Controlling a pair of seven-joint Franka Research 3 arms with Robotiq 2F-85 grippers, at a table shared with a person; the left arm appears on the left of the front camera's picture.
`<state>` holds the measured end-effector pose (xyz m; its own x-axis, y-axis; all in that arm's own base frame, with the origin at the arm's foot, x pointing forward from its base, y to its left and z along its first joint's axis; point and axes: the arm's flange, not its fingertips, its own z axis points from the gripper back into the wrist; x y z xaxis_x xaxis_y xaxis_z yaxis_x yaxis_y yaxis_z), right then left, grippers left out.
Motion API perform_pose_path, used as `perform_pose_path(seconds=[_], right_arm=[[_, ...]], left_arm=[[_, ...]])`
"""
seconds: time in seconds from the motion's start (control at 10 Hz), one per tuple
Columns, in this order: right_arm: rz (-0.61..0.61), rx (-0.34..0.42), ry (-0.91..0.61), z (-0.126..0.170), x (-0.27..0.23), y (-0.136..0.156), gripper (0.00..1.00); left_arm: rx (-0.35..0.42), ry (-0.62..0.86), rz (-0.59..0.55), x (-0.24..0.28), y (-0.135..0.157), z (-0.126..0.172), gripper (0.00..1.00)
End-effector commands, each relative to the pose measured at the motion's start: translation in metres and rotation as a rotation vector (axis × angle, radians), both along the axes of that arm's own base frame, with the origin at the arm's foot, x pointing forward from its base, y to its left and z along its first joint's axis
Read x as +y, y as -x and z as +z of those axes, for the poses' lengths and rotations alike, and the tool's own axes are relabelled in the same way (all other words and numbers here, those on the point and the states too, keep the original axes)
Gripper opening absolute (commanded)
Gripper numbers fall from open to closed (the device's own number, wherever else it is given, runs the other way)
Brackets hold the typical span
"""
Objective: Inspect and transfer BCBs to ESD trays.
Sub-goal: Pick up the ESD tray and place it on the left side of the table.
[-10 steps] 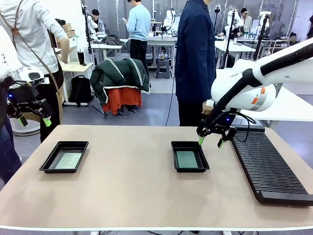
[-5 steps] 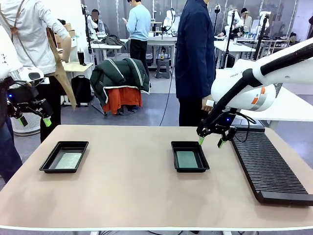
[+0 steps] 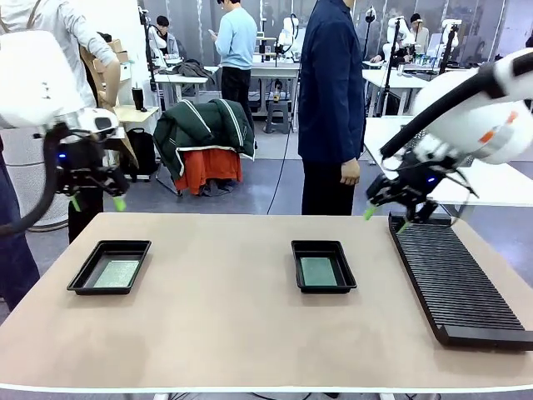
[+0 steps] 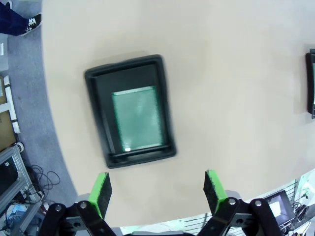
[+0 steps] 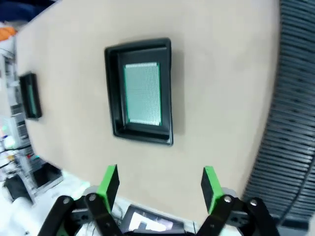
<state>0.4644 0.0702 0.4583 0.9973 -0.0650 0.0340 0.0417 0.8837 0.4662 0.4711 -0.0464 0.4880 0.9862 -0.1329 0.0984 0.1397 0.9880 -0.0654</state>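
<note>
Hanging above the far left edge of the surface (image 3: 233,333), the left tool (image 3: 97,202) has its green-padded fingers spread apart and grips nothing. Below it, nearer the front, sits the left ESD tray (image 3: 110,267) with a BCB (image 3: 117,273) lying flat on its floor; the left wrist view shows the same tray (image 4: 130,110) and board (image 4: 138,118) beneath the parted fingers. The right tool (image 3: 385,218) hovers over the far end of the long black ribbed rack (image 3: 456,283), fingers likewise apart and empty, though that arm looks slightly blurred. The second ESD tray (image 3: 323,266) rests right of centre, just beside the rack, holding another BCB (image 3: 317,272). A person in a dark coat (image 3: 331,100) stands at the far side.
</note>
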Motion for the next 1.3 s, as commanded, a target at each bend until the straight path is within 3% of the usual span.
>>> perform_pose_path(seconds=[0.0, 0.3, 0.6, 0.9, 1.0, 1.2], right_arm=[[0.008, 0.019, -0.114, 0.009, -0.05, 0.017, 0.89], [0.018, 0.015, -0.217, 0.009, -0.113, 0.033, 0.89], [0.06, -0.006, -0.261, 0.0, -0.158, 0.035, 0.89], [0.098, -0.005, -0.317, -0.005, -0.183, 0.032, 0.89], [0.054, -0.003, -0.245, -0.005, -0.172, 0.041, 0.89], [0.054, -0.003, -0.245, -0.005, -0.172, 0.041, 0.89]], left_arm=[[0.021, 0.024, 0.046, -0.047, 0.004, 0.004, 1.0], [-0.012, 0.048, -0.003, -0.16, 0.019, 0.014, 1.0], [-0.046, 0.052, -0.031, -0.267, 0.011, -0.002, 1.0], [0.013, 0.039, -0.015, -0.341, 0.004, -0.04, 1.0], [-0.002, 0.038, -0.018, -0.355, 0.004, -0.05, 1.0], [-0.035, 0.041, -0.035, -0.387, -0.002, -0.076, 1.0]])
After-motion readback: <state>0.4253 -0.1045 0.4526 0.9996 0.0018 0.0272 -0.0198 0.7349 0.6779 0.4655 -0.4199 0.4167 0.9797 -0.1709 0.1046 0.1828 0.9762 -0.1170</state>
